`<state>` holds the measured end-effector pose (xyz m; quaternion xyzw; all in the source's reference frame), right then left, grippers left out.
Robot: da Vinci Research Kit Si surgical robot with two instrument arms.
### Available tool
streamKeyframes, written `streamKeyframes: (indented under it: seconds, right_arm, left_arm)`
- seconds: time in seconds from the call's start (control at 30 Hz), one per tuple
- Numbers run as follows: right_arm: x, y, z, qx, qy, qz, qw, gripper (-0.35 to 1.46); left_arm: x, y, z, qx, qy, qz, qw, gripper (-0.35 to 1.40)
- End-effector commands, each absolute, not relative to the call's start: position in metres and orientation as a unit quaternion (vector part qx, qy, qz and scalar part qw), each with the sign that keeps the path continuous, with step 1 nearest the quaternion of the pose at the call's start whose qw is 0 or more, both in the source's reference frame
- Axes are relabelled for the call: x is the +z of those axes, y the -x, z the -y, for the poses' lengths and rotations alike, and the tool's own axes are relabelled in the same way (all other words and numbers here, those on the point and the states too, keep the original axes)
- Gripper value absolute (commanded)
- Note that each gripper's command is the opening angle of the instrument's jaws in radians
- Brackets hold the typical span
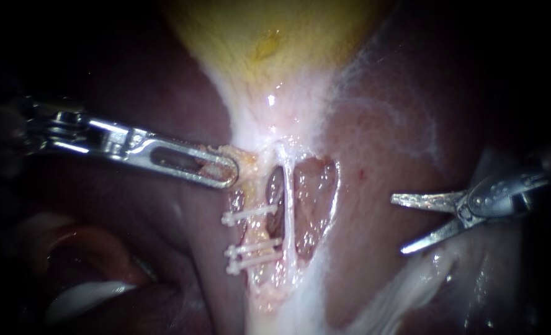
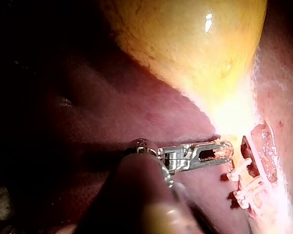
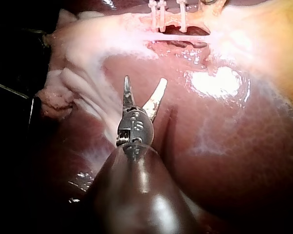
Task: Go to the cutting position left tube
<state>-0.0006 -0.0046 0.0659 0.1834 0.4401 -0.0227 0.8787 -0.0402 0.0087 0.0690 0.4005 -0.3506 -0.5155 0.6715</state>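
1. Far left: the shadow is swallowing the shaft of the left instrument (image 1: 223,172). Only its metal wrist and jaws are reading clearly. A pale, glistening fold is lying low in the dark corner. I cannot tell what it is.
2. The left instrument's jaws are lying together, clamping a scrap of yellowish tissue (image 1: 246,162) just beside the gallbladder's neck. Some of the scrap is showing through the slot in the jaw. The left wrist view is showing the same grip (image 2: 219,152).
3. The left tube (image 1: 258,234) is lying in an opened window in the tissue, just below those jaws. Three white clips (image 1: 249,215) are crossing it, one higher and two close together lower down, with a bare stretch between.
4. The right tube (image 1: 288,217), one thin white strand, is running just beside the left tube in the same window. Tubes counted: two.
5. The yellow gallbladder (image 1: 269,37) is sitting above the window, its upper part cut off by the view's edge. The liver (image 1: 399,124) is lying around it.
6. The right instrument (image 1: 406,224) is hanging over the liver, well apart from the tubes. Its two jaws are spread wide, holding nothing. Its shaft is running out of view at the right edge. The right wrist view (image 3: 144,80) is showing the same gap.
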Motion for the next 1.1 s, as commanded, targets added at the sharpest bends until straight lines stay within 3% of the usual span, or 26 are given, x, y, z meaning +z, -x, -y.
streamKeyframes:
  seconds: [0.03, 0.73, 1.1]
  right_arm:
    - [0.0659, 0.0005, 0.0046, -0.02, -0.185, -0.439, 0.879, 1.36]
    - [0.0659, 0.0005, 0.0046, -0.016, -0.189, -0.439, 0.878, 1.36]
    - [0.0658, 0.0002, 0.0046, -0.011, -0.189, -0.44, 0.878, 1.36]
  left_arm:
    - [0.069, 0.0402, -0.0087, -0.516, -0.4, 0.351, 0.671, -0.35]
    - [0.0654, 0.0362, -0.0103, -0.519, -0.401, 0.35, 0.668, -0.35]
    - [0.0648, 0.0358, -0.0102, -0.521, -0.399, 0.35, 0.668, -0.35]
